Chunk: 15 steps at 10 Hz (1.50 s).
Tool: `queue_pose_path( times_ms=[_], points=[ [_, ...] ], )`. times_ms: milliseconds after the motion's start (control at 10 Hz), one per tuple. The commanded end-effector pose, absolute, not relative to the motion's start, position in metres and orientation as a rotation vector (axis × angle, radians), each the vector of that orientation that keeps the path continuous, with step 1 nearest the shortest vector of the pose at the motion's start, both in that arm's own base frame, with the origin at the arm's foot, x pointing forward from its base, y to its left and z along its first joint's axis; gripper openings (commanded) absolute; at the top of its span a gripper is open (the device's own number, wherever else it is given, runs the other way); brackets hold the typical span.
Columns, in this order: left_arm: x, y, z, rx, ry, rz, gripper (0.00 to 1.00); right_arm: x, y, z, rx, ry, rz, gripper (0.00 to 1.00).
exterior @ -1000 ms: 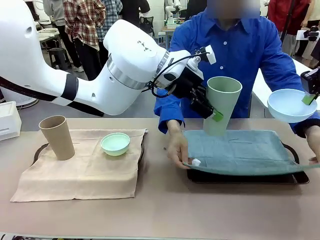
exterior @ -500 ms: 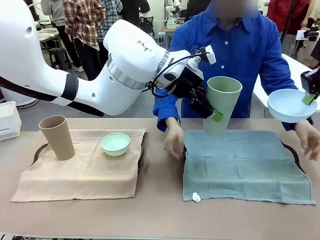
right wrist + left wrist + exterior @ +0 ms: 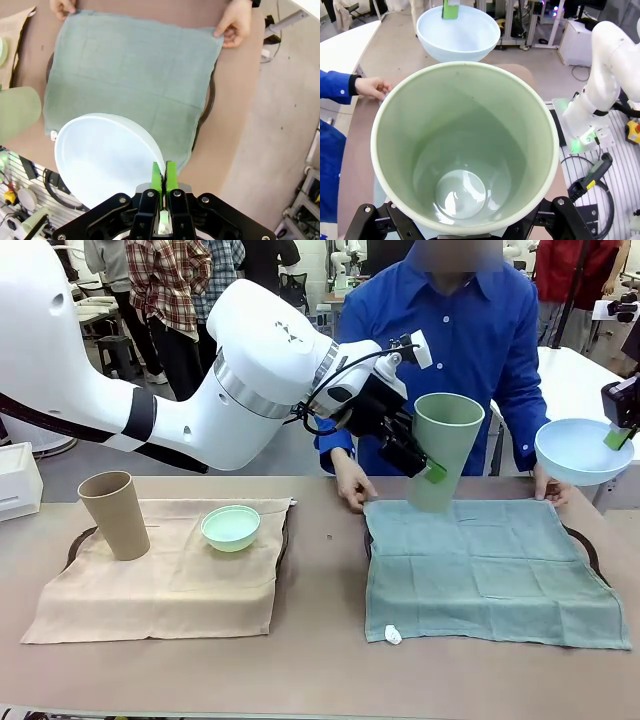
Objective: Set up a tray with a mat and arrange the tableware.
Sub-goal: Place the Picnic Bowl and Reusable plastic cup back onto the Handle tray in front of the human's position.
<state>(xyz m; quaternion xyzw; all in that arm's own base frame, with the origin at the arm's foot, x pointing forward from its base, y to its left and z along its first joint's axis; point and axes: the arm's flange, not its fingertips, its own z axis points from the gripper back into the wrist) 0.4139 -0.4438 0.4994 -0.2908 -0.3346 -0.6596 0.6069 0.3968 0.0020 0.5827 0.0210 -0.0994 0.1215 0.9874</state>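
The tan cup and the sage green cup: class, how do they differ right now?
The tan cup stands on the beige mat; the sage green cup hangs above the teal mat. The tan cup is untouched; the sage green cup is held by the left gripper. Both are tall, tapered, matte and mouth-up.

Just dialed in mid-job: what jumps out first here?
The left gripper holds the sage green cup in the air above the teal mat's far edge. At far right, the right gripper pinches the pale blue bowl's rim, while the person's hands hold the mat's far corners.
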Motion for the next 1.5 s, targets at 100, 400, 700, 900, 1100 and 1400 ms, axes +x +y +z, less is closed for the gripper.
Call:
queue_pose_path(
  times_ms=[100,400,700,900,1100,1400],
  points=[
    [0.415,-0.446,0.502,-0.676,-0.778,-1.531,0.00,0.398,0.002,0.581,0.037,-0.196,0.241,0.00],
    [0.415,-0.446,0.502,-0.676,-0.778,-1.531,0.00,0.398,0.002,0.581,0.037,-0.196,0.241,0.00],
    [0.415,-0.446,0.502,-0.676,-0.778,-1.531,0.00,0.398,0.002,0.581,0.037,-0.196,0.241,0.00],
    [0.421,-0.447,0.487,-0.674,-0.797,-1.556,0.85,0.406,0.004,0.570,0.053,-0.208,0.257,0.04],
    [0.436,-0.455,0.461,-0.686,-0.807,-1.579,0.85,0.423,0.011,0.544,0.064,-0.201,0.269,0.04],
    [0.458,-0.464,0.422,-0.729,-0.801,-1.578,0.85,0.443,0.024,0.505,0.059,-0.173,0.280,0.04]
  ],
)
